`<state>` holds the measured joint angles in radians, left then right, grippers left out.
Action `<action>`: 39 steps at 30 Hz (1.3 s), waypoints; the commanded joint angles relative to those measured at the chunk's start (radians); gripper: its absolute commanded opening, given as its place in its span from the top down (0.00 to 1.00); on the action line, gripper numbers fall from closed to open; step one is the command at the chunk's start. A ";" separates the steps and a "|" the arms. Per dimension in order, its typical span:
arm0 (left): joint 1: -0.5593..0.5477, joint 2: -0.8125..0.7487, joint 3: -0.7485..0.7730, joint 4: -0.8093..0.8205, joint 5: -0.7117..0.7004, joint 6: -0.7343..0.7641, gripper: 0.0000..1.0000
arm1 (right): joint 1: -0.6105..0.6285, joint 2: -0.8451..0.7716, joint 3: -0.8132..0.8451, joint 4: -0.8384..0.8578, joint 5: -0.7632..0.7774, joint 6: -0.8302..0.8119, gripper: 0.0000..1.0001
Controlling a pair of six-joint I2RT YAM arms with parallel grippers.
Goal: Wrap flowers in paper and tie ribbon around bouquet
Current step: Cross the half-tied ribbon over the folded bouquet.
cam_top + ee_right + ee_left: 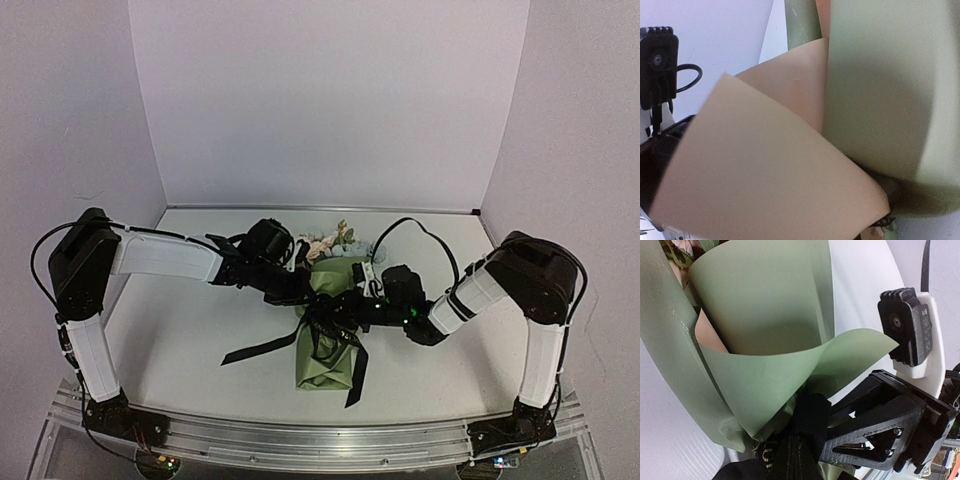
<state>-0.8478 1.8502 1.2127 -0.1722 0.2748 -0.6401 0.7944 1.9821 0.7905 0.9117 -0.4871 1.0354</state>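
Note:
The bouquet lies mid-table, its olive-green paper rolled into a cone, with the flowers poking out at the far end. The black ribbon circles the cone's middle, and its tails trail to the left and to the near side. My left gripper sits at the cone's left, shut on the ribbon right against the paper. My right gripper reaches in from the right, and its fingers meet the ribbon. In the right wrist view the tan and green paper hides its jaws.
White walls enclose the table on the left, back and right. An aluminium rail carrying both arm bases runs along the near edge. A black cable loops over the right arm just behind the bouquet.

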 commanded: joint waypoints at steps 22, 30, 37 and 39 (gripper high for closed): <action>-0.010 -0.040 0.000 0.056 0.103 0.142 1.00 | 0.051 -0.345 -0.062 -0.413 0.175 -0.236 0.70; -0.017 -0.041 0.005 0.057 0.109 0.171 1.00 | 0.082 -0.409 0.032 -0.718 0.244 -0.355 0.62; -0.022 -0.037 0.005 0.059 0.113 0.187 1.00 | 0.101 -0.361 0.126 -0.818 0.319 -0.403 0.61; -0.022 -0.035 0.004 0.059 0.115 0.189 1.00 | 0.100 -0.350 0.145 -0.836 0.331 -0.463 0.61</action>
<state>-0.8650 1.8435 1.1999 -0.1463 0.3731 -0.4749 0.8841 1.6076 0.8764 0.1622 -0.2268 0.6838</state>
